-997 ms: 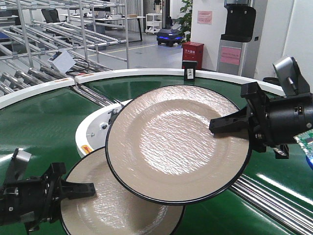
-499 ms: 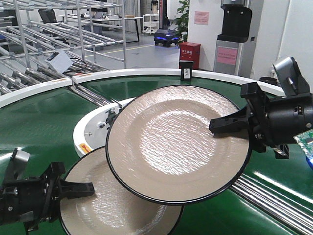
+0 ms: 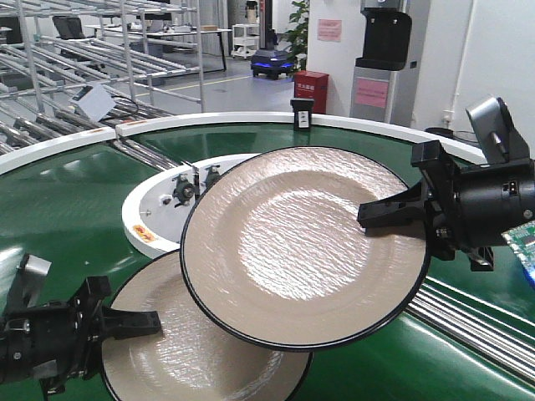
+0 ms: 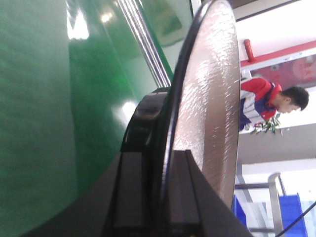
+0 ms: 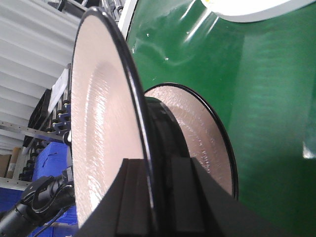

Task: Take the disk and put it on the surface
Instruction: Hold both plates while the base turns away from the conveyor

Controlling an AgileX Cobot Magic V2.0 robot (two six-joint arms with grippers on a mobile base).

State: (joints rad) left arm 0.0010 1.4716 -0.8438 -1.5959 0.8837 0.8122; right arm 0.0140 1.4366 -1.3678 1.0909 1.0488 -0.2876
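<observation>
Two beige disks with black rims are held above the green belt. My right gripper [image 3: 376, 213] is shut on the right rim of the upper disk [image 3: 301, 242], which tilts toward the camera. In the right wrist view this gripper [image 5: 160, 197] clamps that disk [image 5: 103, 133] edge-on. My left gripper [image 3: 146, 322] is shut on the left rim of the lower disk [image 3: 192, 351], partly hidden under the upper one. The left wrist view shows this gripper [image 4: 160, 192] pinching that disk [image 4: 212, 98]. The dark glossy surface is out of view.
The green conveyor belt [image 3: 67, 192] curves around a white island [image 3: 155, 209]. Metal rollers [image 3: 476, 317] run at the lower right. A small black sign [image 3: 302, 113] stands on the belt's far rim. Racks fill the back left. A person [image 4: 266, 101] stands behind.
The belt, white island and room behind have slid leftward in the view. Both grippers and their disks keep the same pose.
</observation>
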